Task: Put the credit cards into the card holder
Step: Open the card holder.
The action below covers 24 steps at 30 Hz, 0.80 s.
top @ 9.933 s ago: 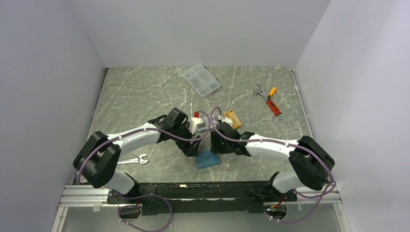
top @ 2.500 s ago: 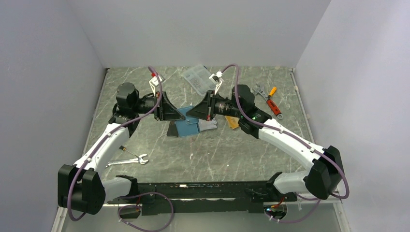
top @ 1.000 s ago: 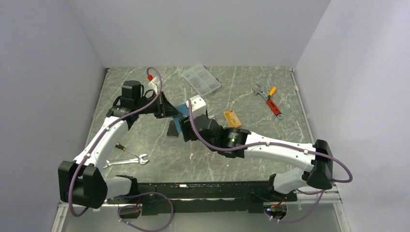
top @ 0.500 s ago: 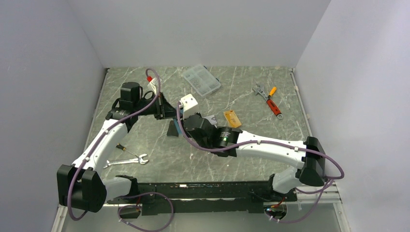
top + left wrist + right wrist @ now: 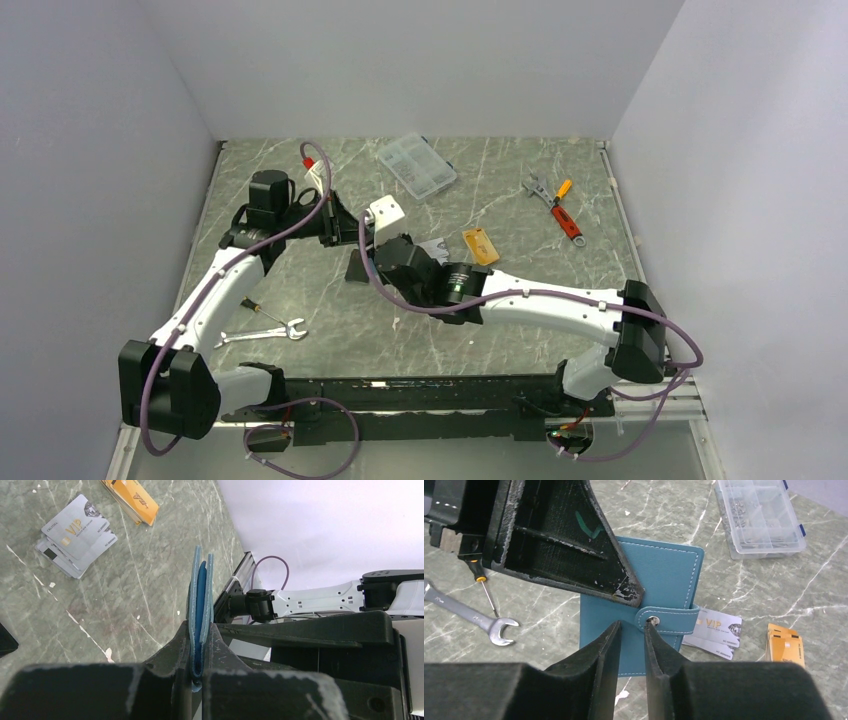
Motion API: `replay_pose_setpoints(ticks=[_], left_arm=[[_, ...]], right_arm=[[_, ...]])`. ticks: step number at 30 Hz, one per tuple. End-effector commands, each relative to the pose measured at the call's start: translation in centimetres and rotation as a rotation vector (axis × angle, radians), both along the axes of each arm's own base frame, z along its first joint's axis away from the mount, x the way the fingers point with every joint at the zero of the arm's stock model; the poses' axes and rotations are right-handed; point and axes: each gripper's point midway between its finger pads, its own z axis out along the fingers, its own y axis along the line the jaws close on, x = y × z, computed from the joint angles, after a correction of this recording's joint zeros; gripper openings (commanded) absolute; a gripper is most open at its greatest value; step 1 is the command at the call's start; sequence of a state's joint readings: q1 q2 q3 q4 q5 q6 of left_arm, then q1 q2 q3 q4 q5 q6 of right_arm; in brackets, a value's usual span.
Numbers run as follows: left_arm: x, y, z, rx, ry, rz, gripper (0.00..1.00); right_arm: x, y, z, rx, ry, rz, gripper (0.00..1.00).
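My left gripper (image 5: 350, 228) (image 5: 201, 630) is shut on the teal card holder (image 5: 201, 595) (image 5: 659, 575) and holds it upright above the table, folded, with its snap tab fastened. In the right wrist view my right gripper (image 5: 632, 626) (image 5: 375, 250) hovers just in front of the holder's face. Its jaws stand a narrow gap apart, and one fingertip (image 5: 650, 630) is at the tab's snap. Nothing shows between them. Silver credit cards (image 5: 435, 247) (image 5: 75, 535) (image 5: 716, 630) and orange ones (image 5: 480, 245) (image 5: 132, 497) (image 5: 785, 642) lie on the table.
A clear compartment box (image 5: 417, 166) (image 5: 764, 517) sits at the back. A spanner (image 5: 262, 333) (image 5: 474, 617) and a small screwdriver (image 5: 255, 308) lie front left. More hand tools (image 5: 555, 205) lie back right. A black case (image 5: 357, 268) lies under the held holder.
My right arm has swung left, close in front of the held card holder, and its jaws have narrowed. The left arm has closed its grip on the holder and moved up.
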<state>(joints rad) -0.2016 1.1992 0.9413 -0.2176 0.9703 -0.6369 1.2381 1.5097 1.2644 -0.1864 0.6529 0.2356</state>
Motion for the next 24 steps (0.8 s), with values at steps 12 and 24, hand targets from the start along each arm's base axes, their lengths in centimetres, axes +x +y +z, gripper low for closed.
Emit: replay_pose_setpoints(ticks=[12,24], left_arm=[[-1.9,-0.5,2.2,-0.067,-0.042,-0.066,0.0],[-2.0,-0.5,1.8,-0.067,-0.032,-0.063,0.0]], right_arm=[[3.4,-3.9,2.9,0.076,-0.118,-0.268,0.01],[3.4,-4.5,2.9,0.092,-0.135,-0.267,0.0]])
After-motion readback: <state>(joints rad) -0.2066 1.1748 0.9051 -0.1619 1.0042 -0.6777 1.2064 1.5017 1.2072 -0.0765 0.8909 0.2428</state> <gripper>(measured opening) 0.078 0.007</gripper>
